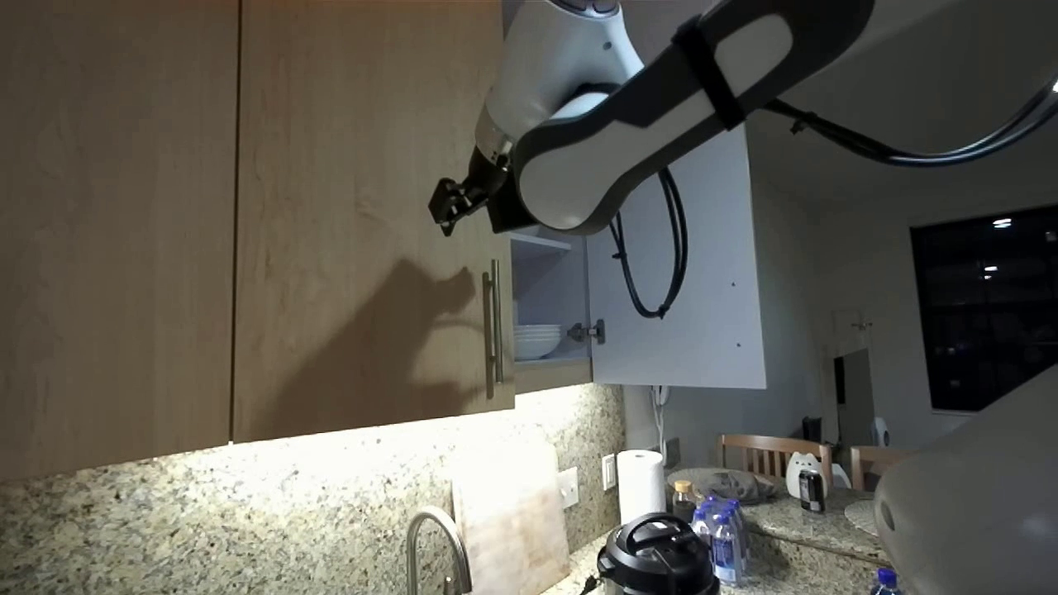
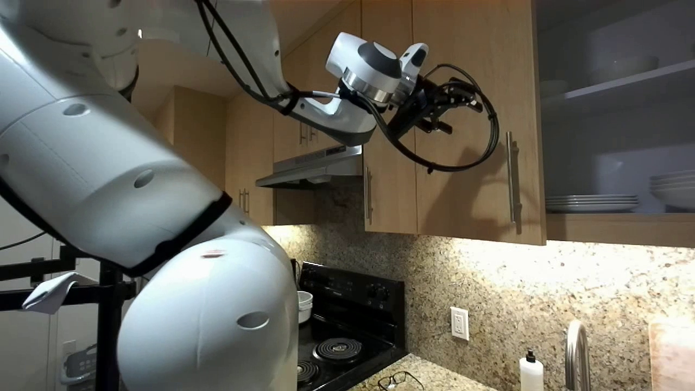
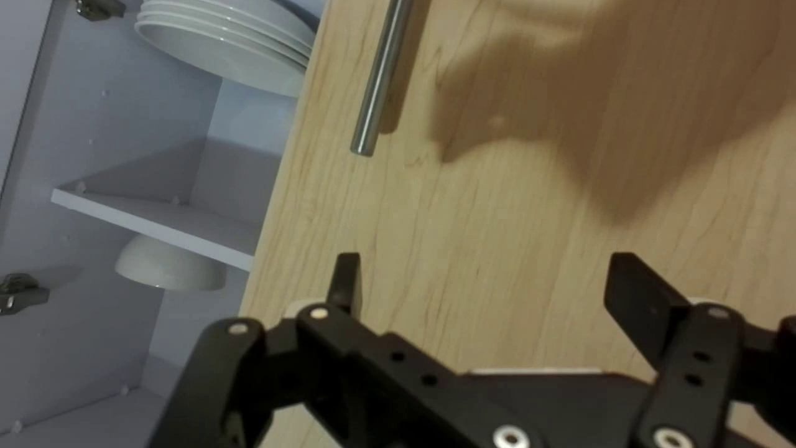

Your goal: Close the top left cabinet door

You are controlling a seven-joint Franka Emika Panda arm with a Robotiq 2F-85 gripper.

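I've got plates and bowls stacked on the cabinet bottom over there, eyeglasses and water bottles on the counter.

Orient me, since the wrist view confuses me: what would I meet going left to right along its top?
Pale panel → metal hinge → stack of white dishes → edge of the wood-grain door → silver bar handle → large shadow on that same door.

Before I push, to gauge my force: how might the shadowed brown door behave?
The brown door is probably stiff, being a flat panel. It likely swings, like the hinged white-faced door nearby. Looking smooth, it might let the jaws slide.
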